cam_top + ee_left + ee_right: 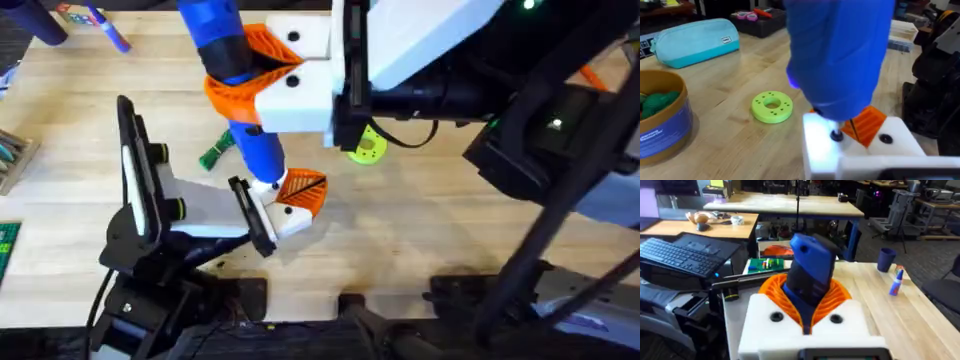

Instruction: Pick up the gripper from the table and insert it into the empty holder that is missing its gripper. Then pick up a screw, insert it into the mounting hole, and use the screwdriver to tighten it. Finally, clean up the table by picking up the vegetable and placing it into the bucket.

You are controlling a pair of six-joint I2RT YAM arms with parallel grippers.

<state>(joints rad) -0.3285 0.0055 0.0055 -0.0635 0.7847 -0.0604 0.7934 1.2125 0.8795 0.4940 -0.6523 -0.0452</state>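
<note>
- Blue, rigid plastic forms the screwdriver (240, 90); judged heavy for its size, top-loaded and smooth-walled, so it may twist or slip under torque. The best hold appears to be around the thick barrel, near its black band.
- Right gripper (262, 75) has its orange ribbed fingers (235, 95) closed around that barrel, one on each side; the right wrist view shows the pads (840, 294) hugging the dark upper body of the tool.
- The screwdriver stands nearly upright, tilted slightly, its tip down at the white base of the small orange gripper (300, 192).
- That small gripper sits at the end of the holder (165, 205), against the black clamp plate (252, 215). It is judged stiff, light and ribbed, so easy to grip.
- The left wrist view looks past the blue barrel to the bit meeting a dark screw head (836, 135) on the white block; the left gripper's fingers are shut.
- The vegetable (216, 153) lies on the table (420, 230) just behind the screwdriver; soft and light by appearance.
- The bucket (662, 120) stands near the lime green disc (772, 106).
</note>
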